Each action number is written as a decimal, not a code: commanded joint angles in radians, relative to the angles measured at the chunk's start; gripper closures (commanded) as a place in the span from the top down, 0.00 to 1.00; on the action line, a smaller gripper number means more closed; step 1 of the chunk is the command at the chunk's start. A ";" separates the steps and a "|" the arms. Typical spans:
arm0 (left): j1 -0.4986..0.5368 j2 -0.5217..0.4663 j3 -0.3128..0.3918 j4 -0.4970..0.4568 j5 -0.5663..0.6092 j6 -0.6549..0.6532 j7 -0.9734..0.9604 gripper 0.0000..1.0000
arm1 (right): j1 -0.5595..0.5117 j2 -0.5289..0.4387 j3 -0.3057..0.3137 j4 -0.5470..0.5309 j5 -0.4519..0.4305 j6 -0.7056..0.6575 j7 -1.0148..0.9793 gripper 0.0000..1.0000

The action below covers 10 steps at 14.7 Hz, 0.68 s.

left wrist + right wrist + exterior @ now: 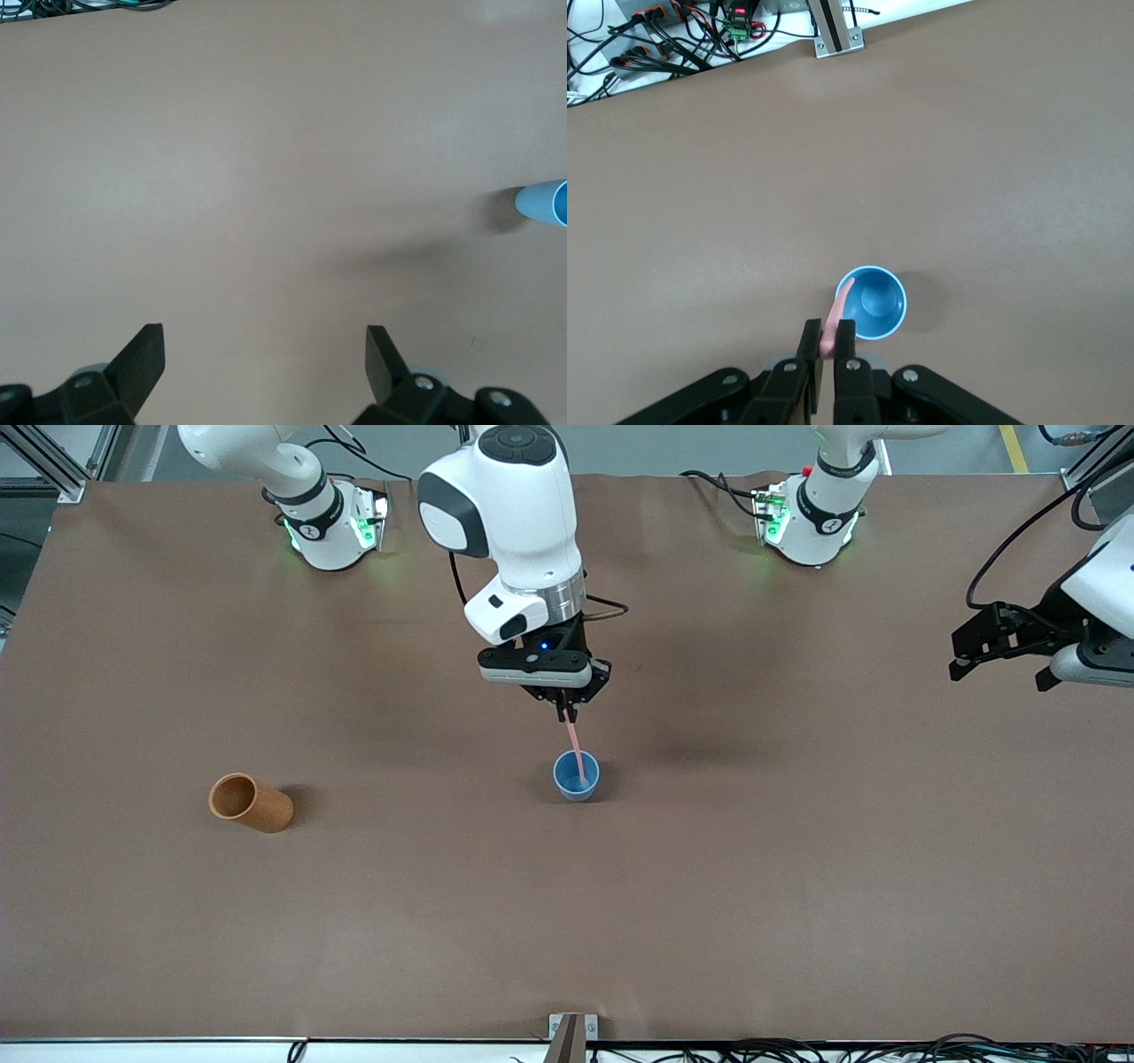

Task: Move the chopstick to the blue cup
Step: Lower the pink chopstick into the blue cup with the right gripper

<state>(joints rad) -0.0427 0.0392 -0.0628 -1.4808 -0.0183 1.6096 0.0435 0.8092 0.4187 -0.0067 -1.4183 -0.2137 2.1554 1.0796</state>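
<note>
Right gripper [829, 347], fingers [845, 343] clamped on the chopstick [835, 321]; its lower end inside the upright blue cup [873, 303] on the desk [966, 159].

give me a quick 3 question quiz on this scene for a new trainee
1. True or false: the chopstick lies flat on the table.
2. Which cup is nearer the right arm's end of the table? A) the blue cup B) the orange-brown cup
3. Fill in: the left gripper waits with its jaws ____ over bare table at the left arm's end.

Key
1. False. The right gripper is shut on its upper end, and its lower end dips into the blue cup.
2. B. The orange-brown cup stands toward the right arm's end of the table; the blue cup stands upright too.
3. open
</note>
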 commanded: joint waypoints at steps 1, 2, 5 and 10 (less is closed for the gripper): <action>0.009 -0.009 0.001 0.001 -0.009 -0.007 0.029 1.00 | 0.011 0.000 -0.006 -0.019 -0.023 -0.005 0.016 0.02; 0.009 -0.009 0.001 -0.001 -0.009 -0.007 0.029 1.00 | 0.011 0.002 -0.006 -0.021 -0.023 -0.006 0.014 0.03; 0.026 -0.002 0.001 -0.003 -0.012 -0.007 0.030 1.00 | 0.021 0.006 -0.006 -0.054 -0.024 -0.003 0.008 0.04; 0.041 0.021 0.000 0.007 -0.009 -0.005 0.029 1.00 | 0.021 0.037 -0.006 -0.060 -0.088 0.007 0.008 0.14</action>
<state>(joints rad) -0.0055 0.0546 -0.0612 -1.4837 -0.0183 1.6086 0.0557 0.8230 0.4546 -0.0066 -1.4692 -0.2546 2.1521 1.0781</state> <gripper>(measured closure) 0.000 0.890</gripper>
